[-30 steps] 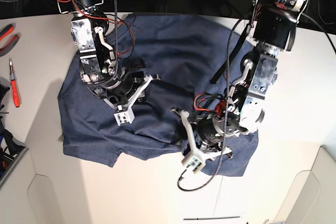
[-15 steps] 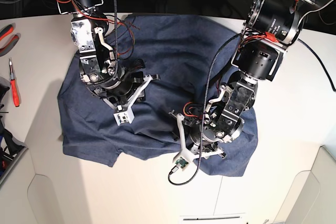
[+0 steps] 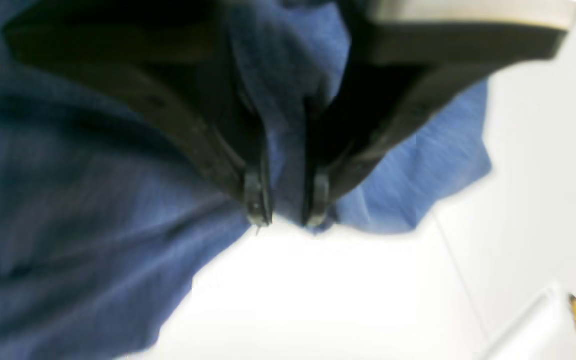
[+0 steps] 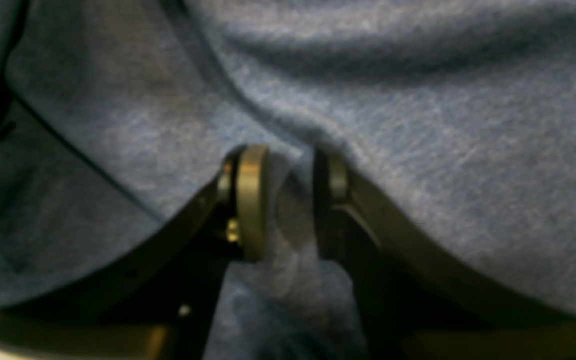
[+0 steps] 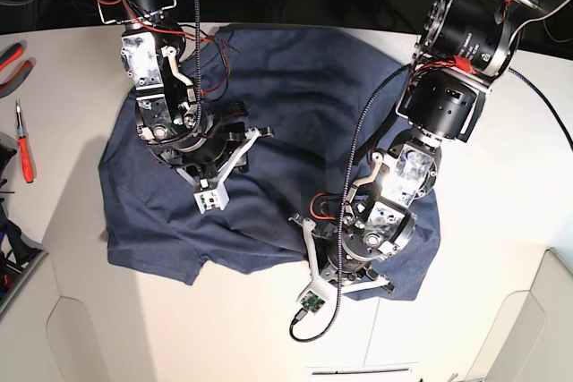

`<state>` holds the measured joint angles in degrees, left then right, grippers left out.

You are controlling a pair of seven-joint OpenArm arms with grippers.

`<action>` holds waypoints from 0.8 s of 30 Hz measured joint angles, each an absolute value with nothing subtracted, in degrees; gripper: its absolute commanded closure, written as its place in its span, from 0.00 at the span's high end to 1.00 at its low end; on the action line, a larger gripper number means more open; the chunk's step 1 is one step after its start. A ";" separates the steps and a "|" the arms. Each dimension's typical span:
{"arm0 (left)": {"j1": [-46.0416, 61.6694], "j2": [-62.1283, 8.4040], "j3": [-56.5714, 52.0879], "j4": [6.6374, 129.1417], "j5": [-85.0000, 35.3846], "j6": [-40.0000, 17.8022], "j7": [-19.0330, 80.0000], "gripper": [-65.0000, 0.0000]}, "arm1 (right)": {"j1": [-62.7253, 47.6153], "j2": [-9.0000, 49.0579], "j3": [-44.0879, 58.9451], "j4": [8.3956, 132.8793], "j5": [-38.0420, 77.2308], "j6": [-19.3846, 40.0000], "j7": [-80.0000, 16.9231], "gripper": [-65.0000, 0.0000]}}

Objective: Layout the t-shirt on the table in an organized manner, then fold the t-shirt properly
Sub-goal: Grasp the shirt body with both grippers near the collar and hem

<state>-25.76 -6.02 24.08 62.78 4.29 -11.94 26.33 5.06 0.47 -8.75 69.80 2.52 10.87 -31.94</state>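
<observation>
Navy t-shirt [image 5: 295, 96] spread rumpled across white table [image 5: 72, 310], its near hem [image 3: 393, 200] creased at the table's front.

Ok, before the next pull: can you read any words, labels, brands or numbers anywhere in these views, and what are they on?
None readable.
t-shirt: only plain blue fabric shows in all three views; no lettering is visible.
Left hand and right hand: both wrist views are blurred, no markings legible.
Small board on the cable below the left arm: any marking is too small to read.
Tools at the table edge: no text discernible.
</observation>
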 measured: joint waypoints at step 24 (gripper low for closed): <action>-25.58 -9.37 24.14 63.44 -0.43 -12.69 28.08 0.39 | 3.01 0.45 -8.75 69.91 1.87 10.46 -29.32 0.25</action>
